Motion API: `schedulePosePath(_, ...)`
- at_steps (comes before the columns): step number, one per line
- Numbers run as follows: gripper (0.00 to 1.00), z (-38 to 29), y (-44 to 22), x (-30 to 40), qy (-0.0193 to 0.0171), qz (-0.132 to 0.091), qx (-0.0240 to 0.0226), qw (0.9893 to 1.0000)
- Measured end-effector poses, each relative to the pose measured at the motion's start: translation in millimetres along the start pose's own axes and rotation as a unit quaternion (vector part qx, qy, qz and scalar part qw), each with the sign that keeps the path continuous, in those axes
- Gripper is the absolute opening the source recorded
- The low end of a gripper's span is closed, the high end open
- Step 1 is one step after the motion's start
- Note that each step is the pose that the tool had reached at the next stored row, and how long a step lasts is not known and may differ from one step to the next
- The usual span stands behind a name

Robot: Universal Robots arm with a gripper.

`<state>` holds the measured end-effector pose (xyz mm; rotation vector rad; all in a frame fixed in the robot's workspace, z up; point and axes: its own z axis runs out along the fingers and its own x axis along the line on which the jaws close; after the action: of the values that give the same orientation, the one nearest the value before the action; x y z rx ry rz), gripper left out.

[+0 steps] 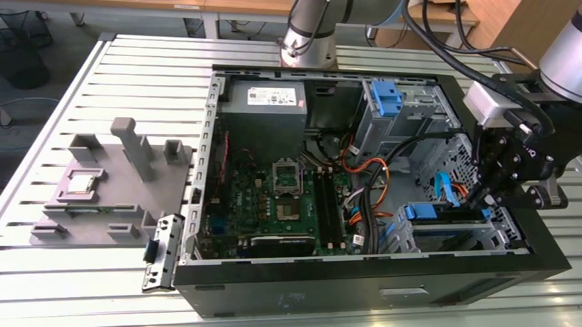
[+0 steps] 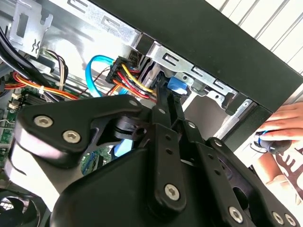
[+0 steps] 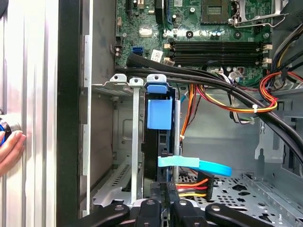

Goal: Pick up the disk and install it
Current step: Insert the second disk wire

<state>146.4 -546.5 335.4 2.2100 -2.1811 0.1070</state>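
The gripper (image 3: pixel 163 201) reaches into the case (image 1: pixel 364 286) with its fingers drawn together at the end of the disk (image 3: pixel 158 113), which sits slotted on edge in the metal bay (image 3: pixel 135 142), its blue tab facing the motherboard (image 3: pixel 199 23). A hand (image 2: pixel 284 125) rests outside the case

Case (image 1: pixel 364 289): black, lying open on a slatted metal table (image 1: pixel 136 68).
Motherboard (image 1: pixel 272 197): green, inside the case — memory slots (image 3: pixel 215 47) run beside the processor socket (image 1: pixel 286 176).
Power supply (image 1: pixel 266 102): grey box against the case's far wall.
Fixture (image 1: pixel 100 197): grey, on the table at the exterior view's left.
Bracket (image 1: pixel 388 99): blue, upright on the far drive bay.
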Motion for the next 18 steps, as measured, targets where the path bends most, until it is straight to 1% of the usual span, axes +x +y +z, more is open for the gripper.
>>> schedulePosePath(1, 0.18, 0.0, 0.0, 0.0, 0.0000, 0.000, 0.0000, 1.0000)
schedulePosePath(2, 0.24, -0.1, 0.0, 0.0, 0.0002, 0.000, 0.0000, 1.0000)
schedulePosePath(7, 0.24, 0.0, 0.0, 0.0, 0.0005, 0.000, 0.0000, 1.0000)
schedulePosePath(9, 0.24, 1.4, 0.0, -0.1, 0.0006, 0.000, 0.0000, 1.0000)
schedulePosePath(12, 0.24, 3.6, 0.1, -0.3, 0.0019, 0.000, 0.0000, 1.0000)
schedulePosePath(14, 0.24, 4.1, 0.1, -0.3, 0.0024, 0.000, 0.0000, 1.0000)
schedulePosePath(18, 0.24, 4.4, 0.1, -0.3, 0.0023, 0.000, 0.0000, 1.0000)
